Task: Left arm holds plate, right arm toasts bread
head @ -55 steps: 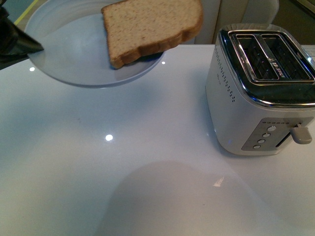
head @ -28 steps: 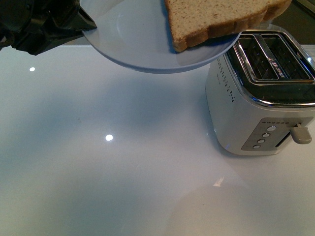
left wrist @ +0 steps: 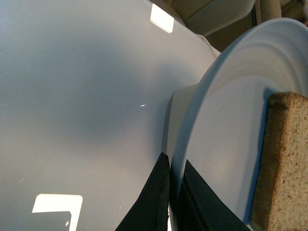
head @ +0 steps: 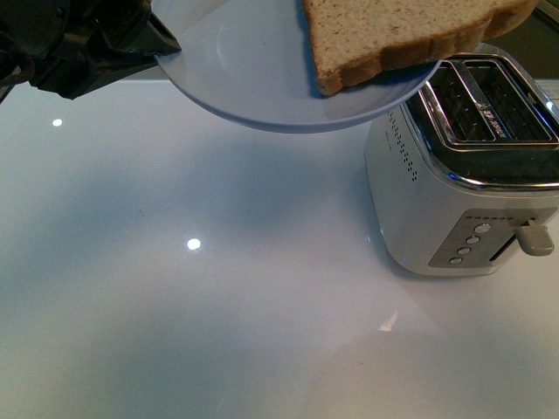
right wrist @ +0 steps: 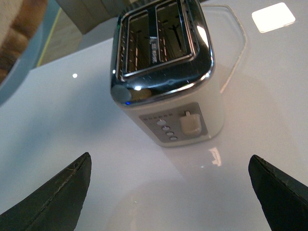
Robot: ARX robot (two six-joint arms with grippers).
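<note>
The pale blue-grey plate [head: 262, 70] hangs in the air at the top of the front view, its right edge overlapping the toaster's top. The bread [head: 402, 35] lies on it, tan with a brown crust, sticking out over the plate's right rim. My left gripper [head: 162, 44] is shut on the plate's left rim. In the left wrist view its two dark fingers [left wrist: 154, 202] pinch the plate's rim [left wrist: 192, 144], with the bread [left wrist: 284, 163] beyond. My right gripper [right wrist: 168, 166] is open and empty, high over the table in front of the toaster [right wrist: 163, 72]; it is out of the front view.
A white and chrome two-slot toaster [head: 463, 166] stands at the right of the glossy white table [head: 192, 288], slots empty, lever [head: 533, 237] up on its front face. Ceiling lights reflect off the table.
The plate with the bread has moved right, from the far left until it overlaps the toaster, most of it in the first half second. The left gripper came with it.
</note>
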